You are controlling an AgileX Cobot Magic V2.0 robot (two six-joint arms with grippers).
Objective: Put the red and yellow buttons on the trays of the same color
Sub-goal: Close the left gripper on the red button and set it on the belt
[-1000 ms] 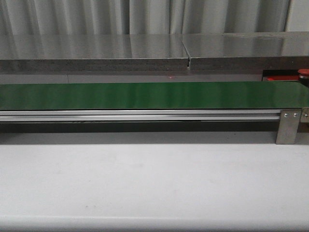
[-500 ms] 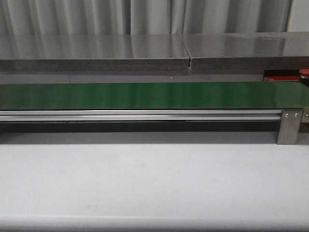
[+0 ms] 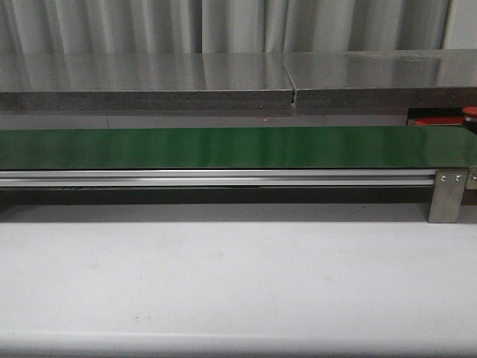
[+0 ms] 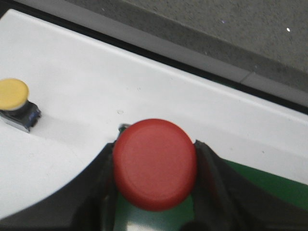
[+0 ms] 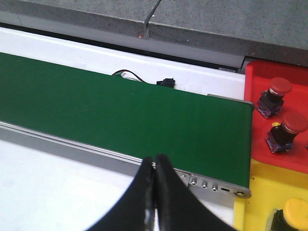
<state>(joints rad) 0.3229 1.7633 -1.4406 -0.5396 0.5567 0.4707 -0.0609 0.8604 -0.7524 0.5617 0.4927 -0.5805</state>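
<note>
The red button [image 4: 155, 163], hard, light and glossy, sits gripped in the left claw [image 4: 154, 192]; the right claw [image 5: 154, 192] is closed, empty.

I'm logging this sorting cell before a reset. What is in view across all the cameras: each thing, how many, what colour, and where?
Round glossy button caps: five; three red, one between the left gripper's fingers, two on the red tray; two yellow, one on the white surface, one on the yellow tray.
Flat plastic trays: two; red and yellow, at the belt's end.
Long conveyor belt: one, green.
Metal bracket: one, grey, under the belt.
Left gripper: black, shut on a red button.
Right gripper: black, shut, empty.
</note>
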